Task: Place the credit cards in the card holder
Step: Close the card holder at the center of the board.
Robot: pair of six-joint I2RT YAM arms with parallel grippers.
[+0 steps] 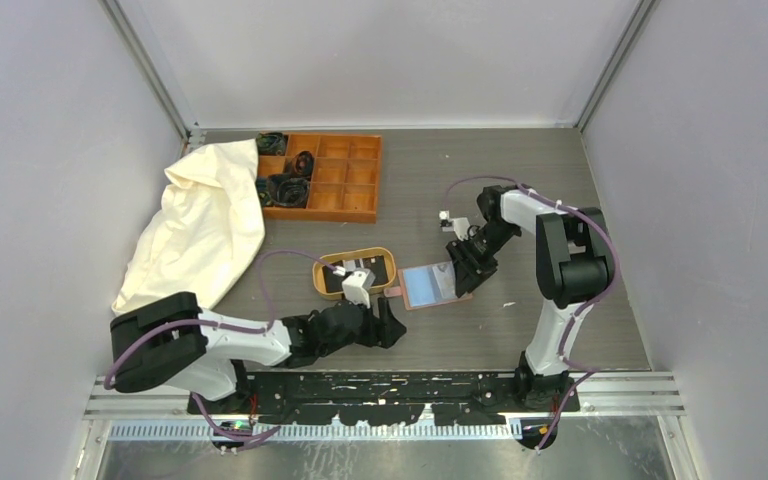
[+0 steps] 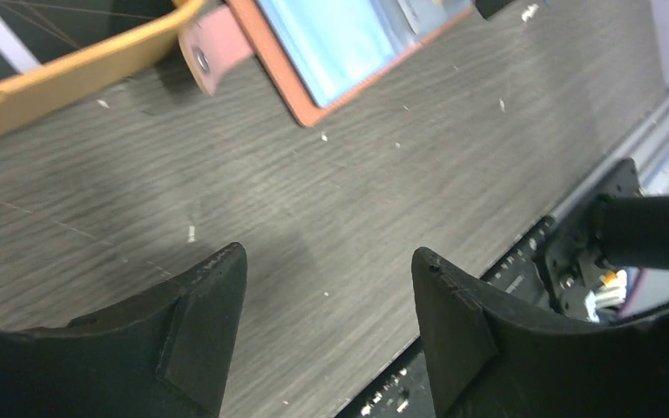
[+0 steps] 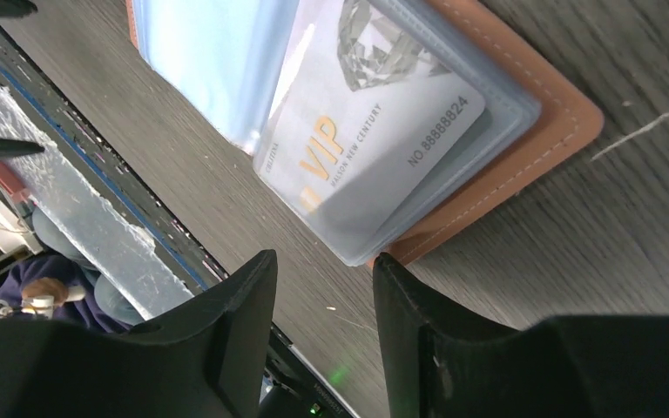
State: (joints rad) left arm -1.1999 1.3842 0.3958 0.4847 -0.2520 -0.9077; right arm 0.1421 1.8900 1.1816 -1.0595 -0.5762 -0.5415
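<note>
Leather card holder lies open on the worktop to accept cards; one pale card sits sleeved; right gripper narrowly apart beside it, left gripper apart, empty.

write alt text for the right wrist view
An open brown card holder lies on a grey table with a pale VIP card in its clear pocket. The right gripper hovers beside its edge, black fingers apart and empty.
</note>
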